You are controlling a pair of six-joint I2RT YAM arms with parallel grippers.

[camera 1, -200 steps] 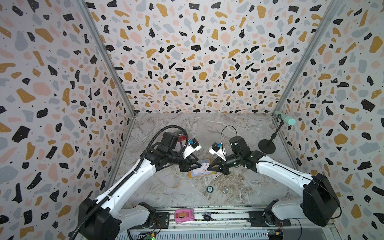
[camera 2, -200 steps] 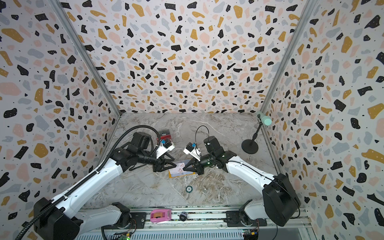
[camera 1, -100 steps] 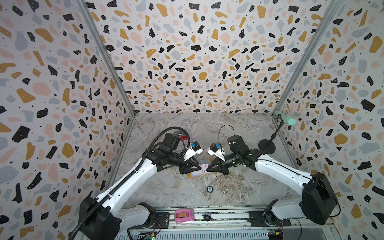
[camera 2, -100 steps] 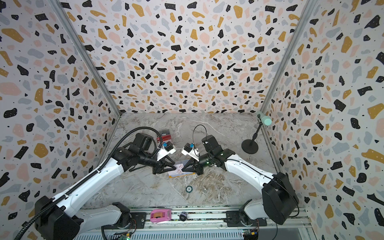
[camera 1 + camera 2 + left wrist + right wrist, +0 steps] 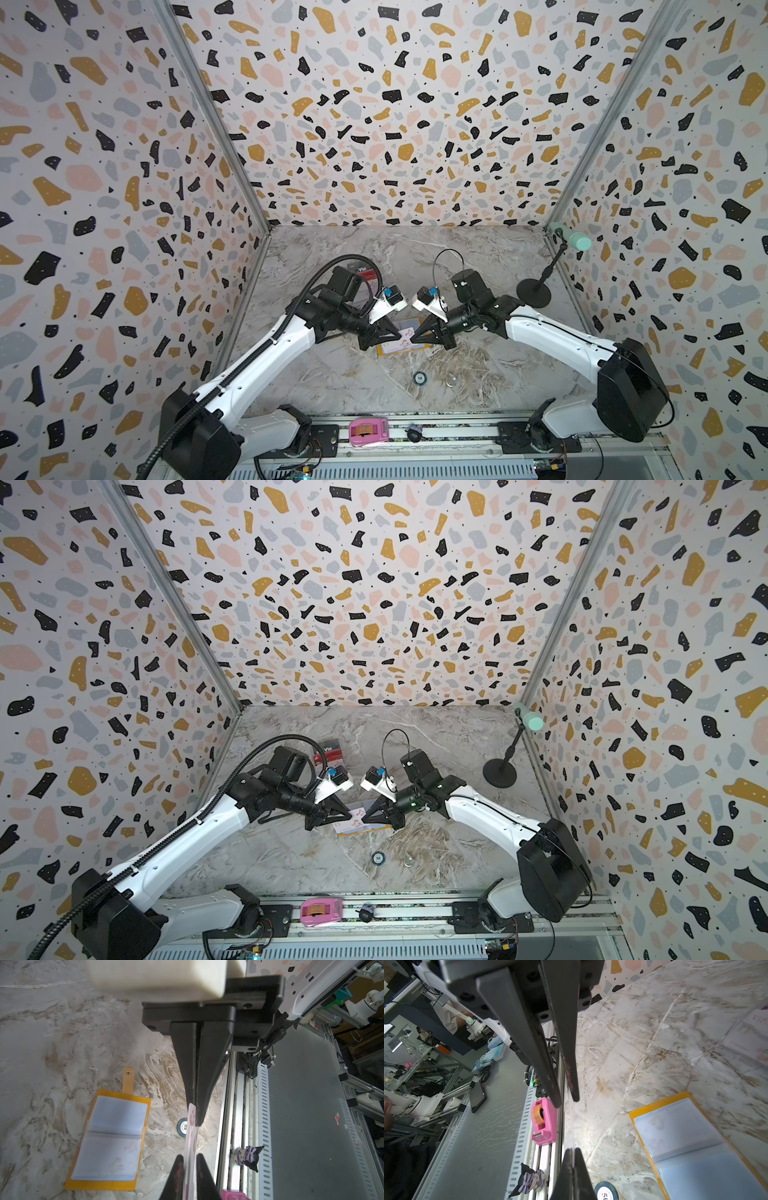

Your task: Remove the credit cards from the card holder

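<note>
Left gripper (image 5: 196, 1120) is closing on the white credit card (image 5: 191, 1136) that right gripper pinches; free one only once the other holds firmly.

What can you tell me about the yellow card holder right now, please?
The card holder is a mustard-yellow, leather-like booklet with stitched edges, lying flat and open on the marble table. Cloudy clear plastic sleeves fill both halves; faint pinkish marks show through one. Its snap tab, with a metal stud, sticks out from one short end, unfastened. Only the table touches it.
</note>
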